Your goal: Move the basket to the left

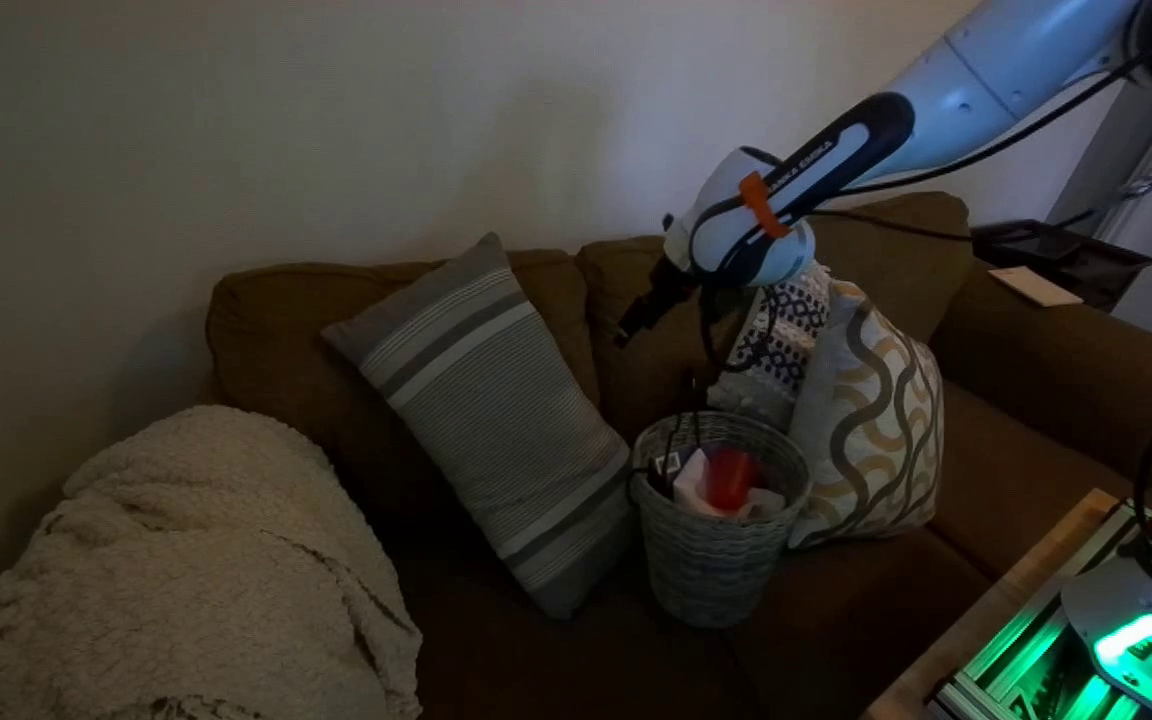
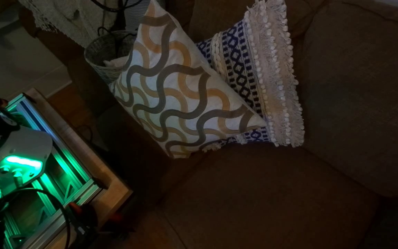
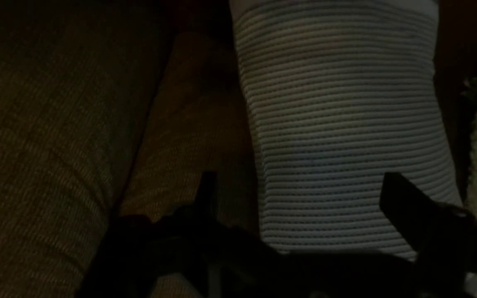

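Note:
The basket (image 1: 716, 565) is pale, woven and bucket-shaped, and stands upright on the brown sofa. A red item (image 1: 729, 478) and light cloth show at its top. In an exterior view the basket (image 2: 104, 71) is partly hidden behind the patterned cushion. My gripper (image 1: 623, 335) is in the air, above and a little to the image-left of the basket, apart from it. In the wrist view my gripper (image 3: 300, 176) has its fingers wide apart with nothing held between them. The grey striped cushion lies beyond them; the basket is out of that view.
The grey striped cushion (image 1: 506, 430) leans against the basket's side. The patterned white-and-tan cushion (image 1: 871, 420) and a navy-patterned cushion (image 2: 240, 62) are on its other side. A fleece blanket (image 1: 216, 560) covers one sofa end. The robot's wooden table (image 2: 116, 193) stands before the sofa.

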